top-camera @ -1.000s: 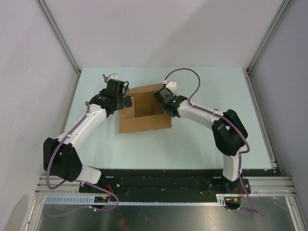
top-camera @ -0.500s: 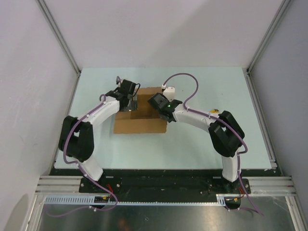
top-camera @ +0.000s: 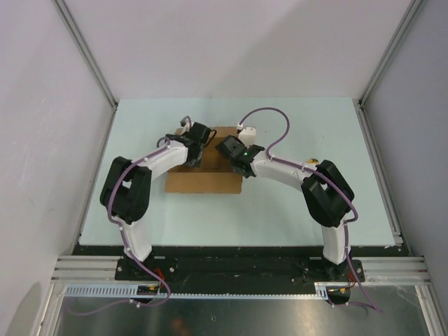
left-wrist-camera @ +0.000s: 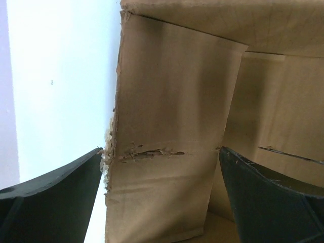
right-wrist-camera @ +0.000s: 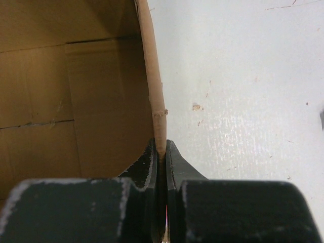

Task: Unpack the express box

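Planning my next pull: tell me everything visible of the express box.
The express box is plain brown corrugated cardboard, top open, resting on the pale table between both arms. One flap has a torn, ragged crease across it; the left pincer straddles that flap, wide open, contact unclear. The right pincer is shut on a thin cardboard edge. The visible inside shows no contents.

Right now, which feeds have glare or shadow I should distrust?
Top view: even light, box small. Left wrist view: table washed out, box inside shadowed, left end effector dark. Right wrist view: table bright, box wall dim, right end effector slightly soft.
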Controlling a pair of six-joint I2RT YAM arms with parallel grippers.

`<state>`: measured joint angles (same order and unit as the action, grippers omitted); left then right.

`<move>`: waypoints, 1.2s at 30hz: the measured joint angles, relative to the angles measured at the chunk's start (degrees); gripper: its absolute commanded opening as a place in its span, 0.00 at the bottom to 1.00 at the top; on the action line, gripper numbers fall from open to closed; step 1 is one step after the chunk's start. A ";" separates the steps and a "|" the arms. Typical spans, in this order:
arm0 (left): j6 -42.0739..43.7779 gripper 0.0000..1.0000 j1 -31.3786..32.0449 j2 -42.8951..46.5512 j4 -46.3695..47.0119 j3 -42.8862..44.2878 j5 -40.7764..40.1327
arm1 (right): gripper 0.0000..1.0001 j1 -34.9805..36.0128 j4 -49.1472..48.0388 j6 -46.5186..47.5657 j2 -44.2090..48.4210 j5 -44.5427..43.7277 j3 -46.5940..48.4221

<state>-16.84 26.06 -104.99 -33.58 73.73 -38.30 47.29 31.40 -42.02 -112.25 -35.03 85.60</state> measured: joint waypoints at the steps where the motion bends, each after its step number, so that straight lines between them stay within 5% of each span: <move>1: 0.39 1.00 0.37 -0.46 0.04 0.02 -1.11 | 0.00 0.00 0.00 0.00 0.00 0.00 0.00; 24: 3.28 0.96 3.65 -4.31 -0.02 2.12 -11.56 | 0.00 -0.63 -1.57 0.04 -0.52 1.09 0.00; 30: -0.24 0.95 0.24 4.79 0.22 1.40 -2.97 | 0.00 -0.81 -2.40 0.00 -0.63 1.66 0.00; 36: -5.92 0.95 -12.37 15.91 1.44 -1.57 10.75 | 0.00 -1.01 -2.51 0.02 -0.68 1.88 0.00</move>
<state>-22.76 13.69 -89.08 -32.14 72.16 -27.55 46.28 28.88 -42.00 -112.92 -33.15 85.60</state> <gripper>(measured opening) 0.950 0.041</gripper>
